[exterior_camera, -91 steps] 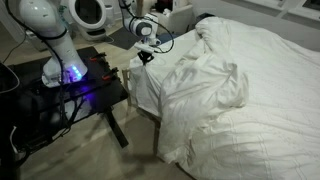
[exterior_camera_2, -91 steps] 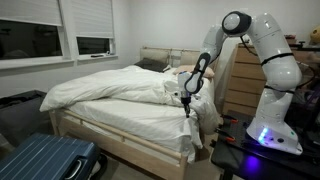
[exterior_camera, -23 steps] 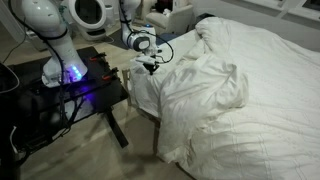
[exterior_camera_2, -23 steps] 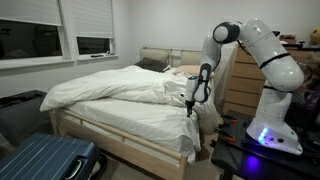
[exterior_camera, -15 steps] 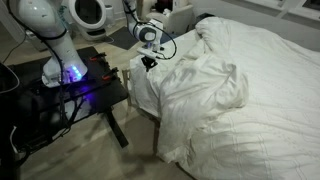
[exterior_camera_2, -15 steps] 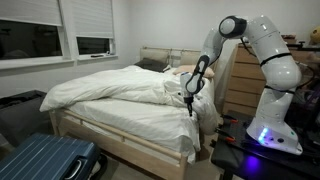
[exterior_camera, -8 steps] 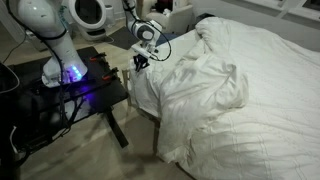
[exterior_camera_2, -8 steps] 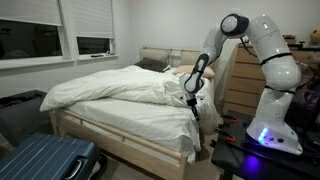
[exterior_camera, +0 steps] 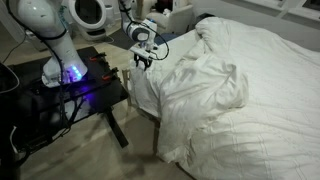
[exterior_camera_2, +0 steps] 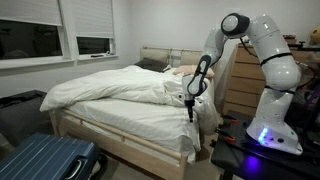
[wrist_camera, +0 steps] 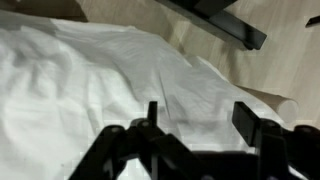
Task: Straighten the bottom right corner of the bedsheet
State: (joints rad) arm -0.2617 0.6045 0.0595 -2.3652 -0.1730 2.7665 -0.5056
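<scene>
- bedsheet (exterior_camera: pixel 245 95): big white cloth, rumpled, covers the whole bed; bunched ridge mid-sheet.
- bottom right corner (exterior_camera: pixel 146 93): draped over the bed corner nearest the robot. Soft vertical folds, blunt rounded edge, still slack and not pulled flat.
- Handling (my guess): light, limp, no stiffness. A tug will drag neighbouring folds along, and a shallow pinch prob. slips off.
- Where to grab (my guess): the hem right at the corner tip, thru one or two layers, not the mid-sheet ridge. Pull outward & down to flatten.
- gripper (exterior_camera: pixel 139 65): pointing down, just above the corner. In the wrist view the fingers (wrist_camera: pixel 151 122) stand spread w/ nothing btwn them and sheet beneath, so it's released and holds nothing.
- Contact w/ the cloth: can't tell; near at least.
- robot stand (exterior_camera: pixel 100 86): dark, purple glow, just beside the corner, so little room on that side.
- dresser (exterior_camera_2: pixel 238 90): wooden, behind the arm.
- suitcase (exterior_camera_2: pixel 45 160): blue, on the floor at the bed's other corner, well apart.
</scene>
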